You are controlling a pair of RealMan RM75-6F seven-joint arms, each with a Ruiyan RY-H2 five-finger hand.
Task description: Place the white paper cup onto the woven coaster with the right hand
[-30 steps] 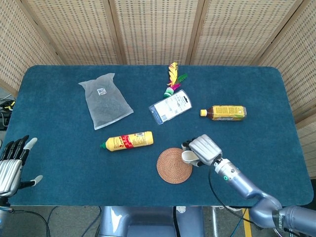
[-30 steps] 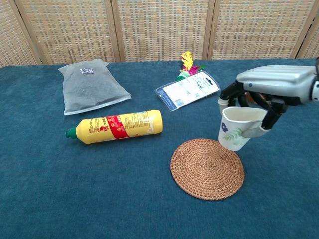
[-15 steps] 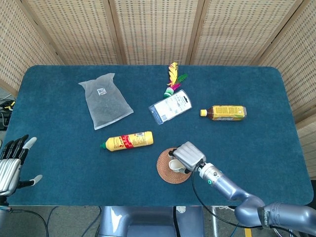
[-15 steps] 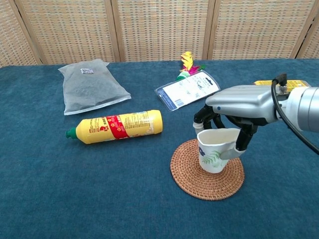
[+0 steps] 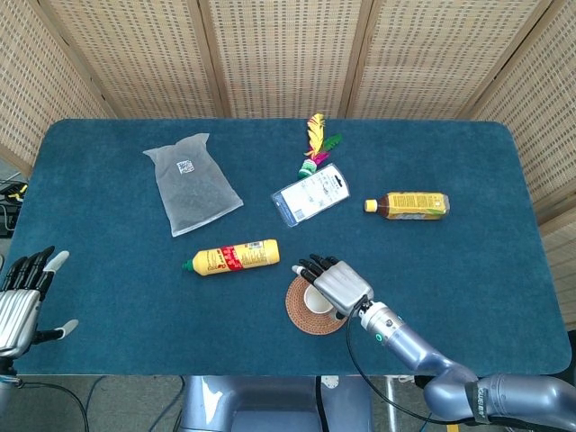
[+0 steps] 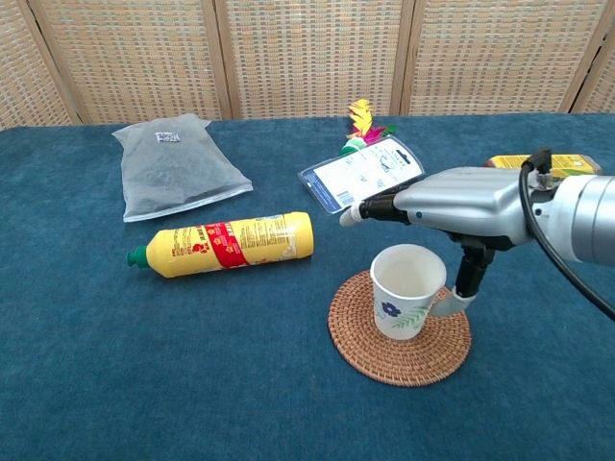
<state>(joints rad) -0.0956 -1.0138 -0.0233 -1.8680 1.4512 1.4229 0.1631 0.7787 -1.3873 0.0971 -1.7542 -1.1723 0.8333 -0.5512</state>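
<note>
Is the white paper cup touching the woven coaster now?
Touching. In the chest view the white paper cup stands upright with its base resting on the woven coaster; no gap shows beneath it.

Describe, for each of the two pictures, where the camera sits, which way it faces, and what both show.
Head view: high up, looking steeply down on the table; both robot hands show, left, right.
Chest view: low at the table's near edge, looking across; only the right robot hand shows.
Shared: cup on coaster, yellow bottle.

In head view the right hand (image 5: 337, 286) hides only part of the white paper cup (image 5: 316, 298).
</note>
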